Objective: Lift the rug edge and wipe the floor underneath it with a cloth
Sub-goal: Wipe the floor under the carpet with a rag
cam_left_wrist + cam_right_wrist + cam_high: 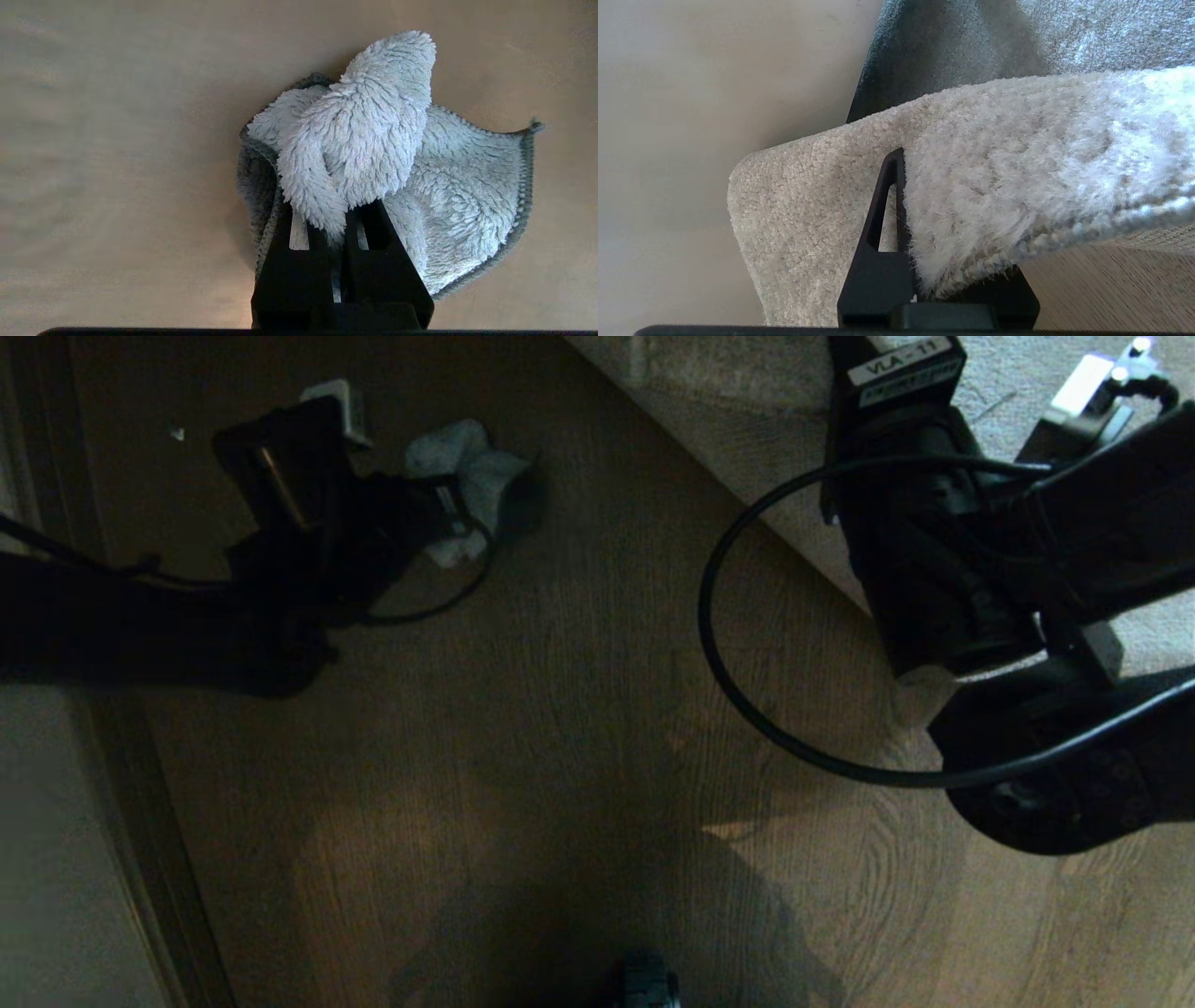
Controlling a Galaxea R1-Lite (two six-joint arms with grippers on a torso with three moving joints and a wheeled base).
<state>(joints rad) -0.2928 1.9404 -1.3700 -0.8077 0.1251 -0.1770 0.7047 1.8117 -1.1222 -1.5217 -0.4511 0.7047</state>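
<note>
My left gripper (448, 509) is shut on the pale fluffy cloth (471, 467), low over the brown wood floor (560, 709) at the upper left. In the left wrist view a bunched fold of the cloth (373, 140) is pinched between the black fingers (299, 261), and the rest spreads flat on the floor (117, 163). My right gripper (915, 200) is shut on the rug edge (994, 186), holding it up off the floor (1111, 289). One finger (882, 219) shows and the other is hidden under the pile. The light-grey rug (747, 420) fills the upper right.
A black cable (728, 691) loops from my right arm (934, 541) over the bare planks. A pale wall with a dark baseboard (121, 803) runs down the left side. Part of my base (649, 985) shows at the bottom edge.
</note>
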